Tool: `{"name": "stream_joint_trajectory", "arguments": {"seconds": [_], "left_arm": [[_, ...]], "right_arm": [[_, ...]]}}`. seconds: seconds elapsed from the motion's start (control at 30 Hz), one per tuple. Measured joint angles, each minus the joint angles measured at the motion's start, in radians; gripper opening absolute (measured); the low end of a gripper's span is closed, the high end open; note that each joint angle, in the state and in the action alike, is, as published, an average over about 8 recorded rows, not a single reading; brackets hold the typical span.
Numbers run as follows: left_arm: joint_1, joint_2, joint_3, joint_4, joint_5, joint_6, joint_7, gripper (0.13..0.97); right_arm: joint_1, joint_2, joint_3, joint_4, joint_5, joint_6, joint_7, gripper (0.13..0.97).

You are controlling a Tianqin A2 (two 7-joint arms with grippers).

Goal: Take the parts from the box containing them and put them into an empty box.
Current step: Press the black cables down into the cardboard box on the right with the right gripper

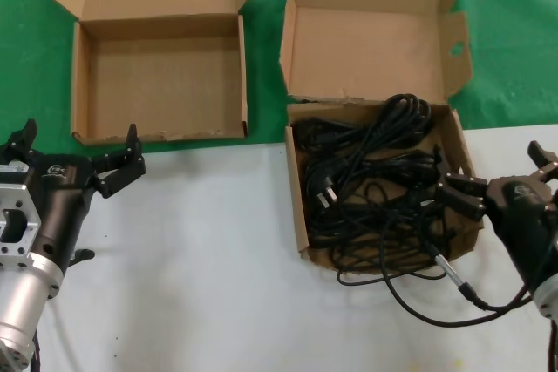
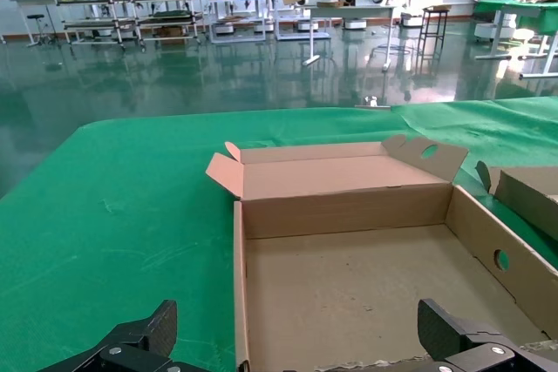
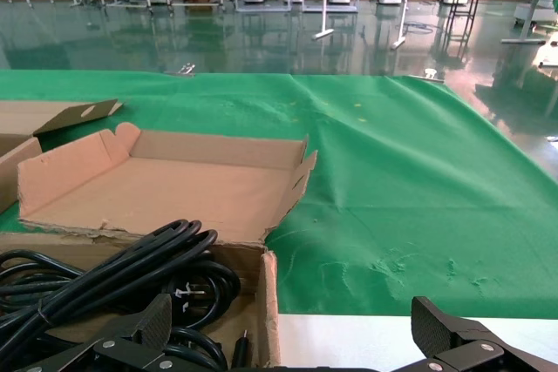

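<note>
Black cables (image 1: 375, 185) lie tangled in the squarish box (image 1: 296, 189) on the right, its lid (image 1: 366, 41) folded back. One cable end (image 1: 436, 298) spills over the front wall onto the table. The wider empty box (image 1: 157, 84) stands on the left with its lid open. My right gripper (image 1: 497, 172) is open and straddles the cable box's near right corner; in the right wrist view its gripper (image 3: 292, 320) frames the box wall (image 3: 268, 302) and cables (image 3: 131, 272). My left gripper (image 1: 80, 138) is open just in front of the empty box; the left wrist view shows the gripper (image 2: 298, 324) facing the box's bare inside (image 2: 344, 208).
Both boxes sit where the white table (image 1: 209, 259) meets a green cloth (image 1: 506, 32), which runs back beyond them. About a hand's width of table separates the two boxes. The wrist views show a workshop floor with shelves and tables far behind.
</note>
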Motion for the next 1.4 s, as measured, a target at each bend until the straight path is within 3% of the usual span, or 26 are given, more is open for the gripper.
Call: {"name": "stream_joint_trajectory", "arguments": {"seconds": [1.0,1.13,1.4], "left_arm": [[0.000,0.000,0.000,0.000,0.000,0.000,0.000,0.959],[0.000,0.000,0.000,0.000,0.000,0.000,0.000,0.928],[0.000,0.000,0.000,0.000,0.000,0.000,0.000,0.849]], "right_arm": [[0.000,0.001,0.000,0.000,0.000,0.000,0.000,0.966],[-0.005,0.008,0.002,0.010,-0.004,-0.008,-0.006,0.966],[-0.030,0.143,0.004,0.121,-0.020,-0.133,-0.040,0.966]]}}
